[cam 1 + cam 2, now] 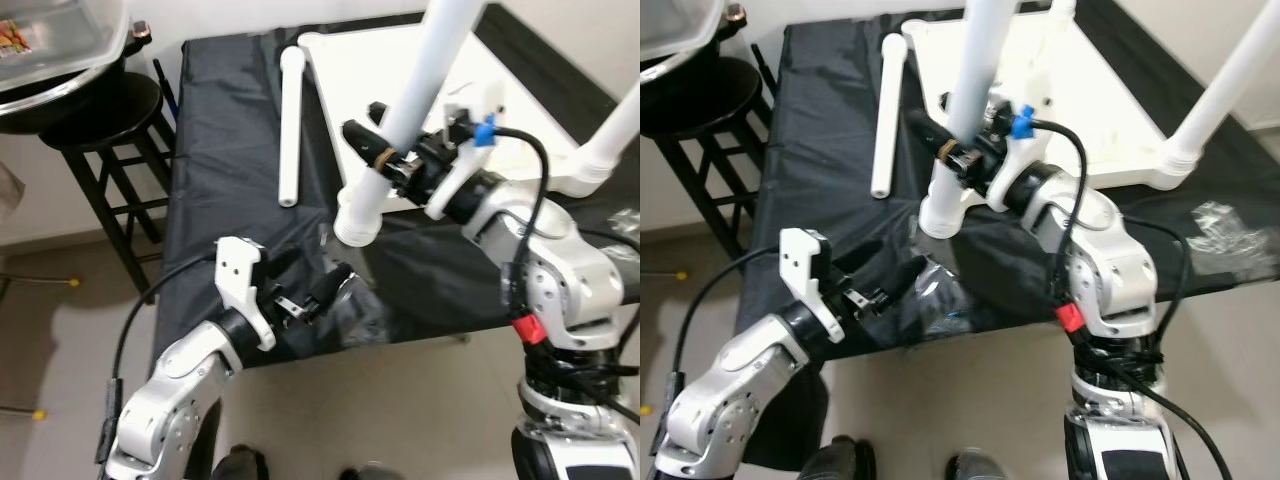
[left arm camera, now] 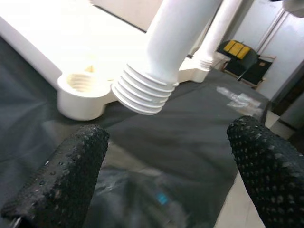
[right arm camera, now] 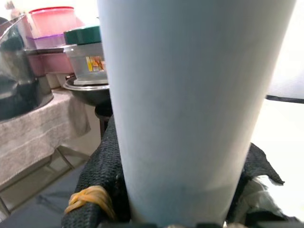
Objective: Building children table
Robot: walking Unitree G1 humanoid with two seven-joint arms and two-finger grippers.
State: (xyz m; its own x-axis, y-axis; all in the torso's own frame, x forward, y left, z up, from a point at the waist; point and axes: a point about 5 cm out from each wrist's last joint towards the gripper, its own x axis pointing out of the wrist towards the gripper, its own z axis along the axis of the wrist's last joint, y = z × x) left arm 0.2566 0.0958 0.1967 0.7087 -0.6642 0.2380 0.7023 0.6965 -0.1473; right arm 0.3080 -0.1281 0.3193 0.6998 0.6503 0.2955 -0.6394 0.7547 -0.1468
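Leftmost, at the upper left of the head view, a black stool (image 1: 105,120) carries a dark bowl with containers on it. Beside it, a desk under a black cover (image 1: 220,150) fills the middle of the frame. The left gripper (image 1: 305,290) sits at the lower centre-left, near the desk's front edge, its two black fingers (image 2: 66,175) spread apart and holding nothing. A loose white leg (image 1: 290,125) lies flat on the cover in the upper centre. Right of it, the white tabletop (image 1: 350,70) lies upside down, with a threaded corner socket (image 2: 83,85) facing up. The right gripper (image 1: 385,150) is clamped around a second white leg (image 1: 415,90), which is held tilted, its ribbed threaded end (image 2: 142,92) hanging just above the cover and close beside the socket. At the far right edge, a third leg (image 1: 610,140) stands screwed into its corner.
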